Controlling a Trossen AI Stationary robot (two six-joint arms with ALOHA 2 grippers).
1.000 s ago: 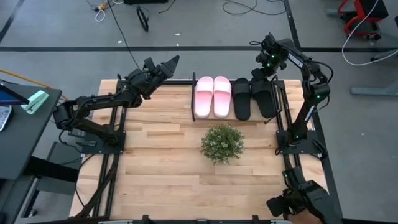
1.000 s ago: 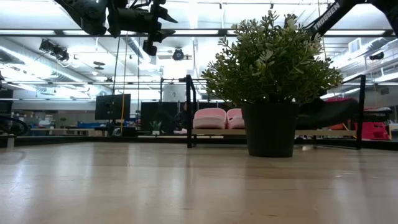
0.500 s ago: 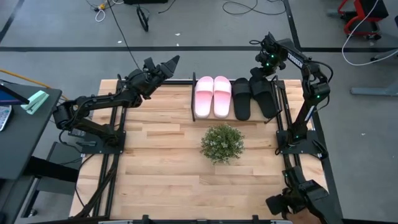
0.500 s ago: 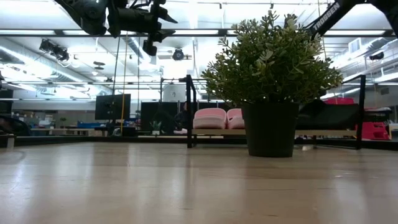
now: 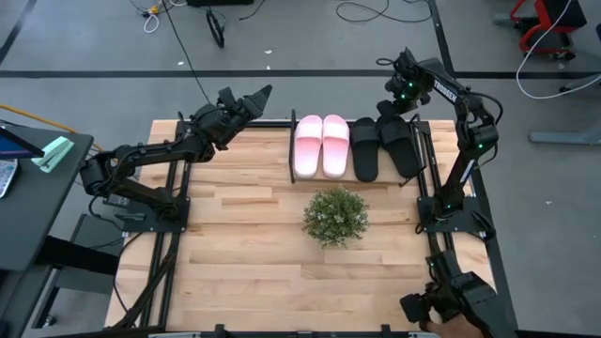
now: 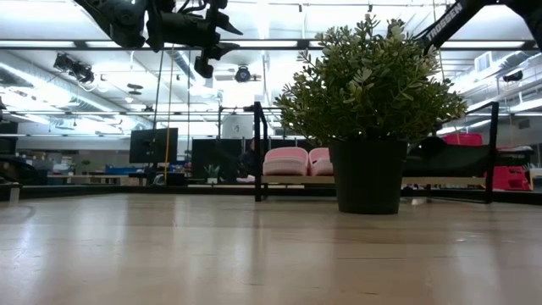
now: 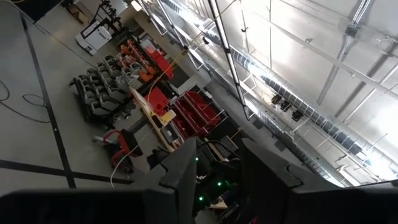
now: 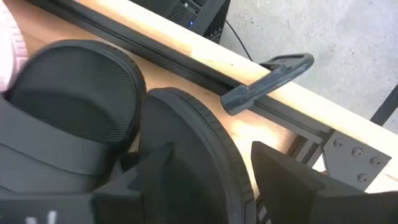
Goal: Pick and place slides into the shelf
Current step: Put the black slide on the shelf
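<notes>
My right gripper (image 5: 392, 105) hangs over the far right corner of the bench (image 5: 235, 244), just above the toe end of the outermost black slide (image 5: 401, 145). In my right wrist view my two fingers (image 8: 283, 177) stand apart, one on each side of that slide's toe end, and neither presses on it; the slide lies on the shelf (image 5: 423, 160) by its own weight. Its partner, the second black slide (image 5: 366, 148), lies just beside it toward the middle of the bench, and I see its ribbed footbed (image 8: 74, 93) next to the one under me.

The two pale pink slides (image 5: 322, 145) sit side by side at the shelf's left end, touching each other. So all four slides are on the shelf, along the far edge of the bench, pink pair left, black pair right. In the low view the pink pair (image 6: 296, 161) shows between the shelf's black posts (image 6: 257, 152), and the black pair is mostly hidden behind the potted plant (image 6: 368, 93).

That plant (image 5: 335, 216) stands near the middle of the bench, in front of the shelf and apart from it.

My left gripper (image 5: 255, 96) is raised above the far edge of the bench, left of the shelf, with nothing in it; its fingers (image 7: 186, 171) are a little apart and point out into the room
</notes>
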